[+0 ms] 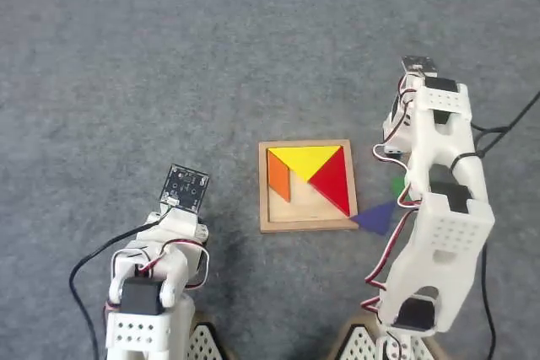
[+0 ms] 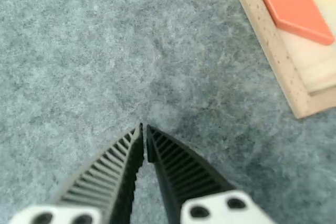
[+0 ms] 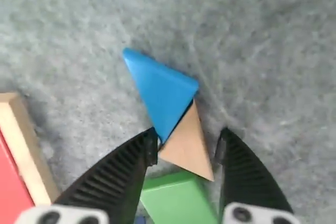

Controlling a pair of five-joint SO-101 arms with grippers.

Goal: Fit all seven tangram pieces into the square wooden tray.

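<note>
The square wooden tray [image 1: 272, 227] holds a yellow triangle [image 1: 305, 158], a red triangle [image 1: 333, 180] and an orange parallelogram [image 1: 278, 175]. A purple triangle [image 1: 375, 217] lies on the carpet at the tray's near right corner. A green piece [image 1: 396, 185] peeks out beside the right arm. My right gripper [image 3: 186, 141] is open over the carpet, its fingers either side of a tan triangle [image 3: 190, 148]. A blue triangle [image 3: 161, 90] overlaps that tan piece, and the green piece [image 3: 176, 200] lies close in front. My left gripper [image 2: 144, 128] is shut and empty over bare carpet, left of the tray [image 2: 294, 95].
Grey carpet covers the table. The right arm [image 1: 439, 208] stands along the tray's right side and covers the pieces beneath it. The left arm [image 1: 160, 259] sits near the front left. Cables trail at both arms' bases.
</note>
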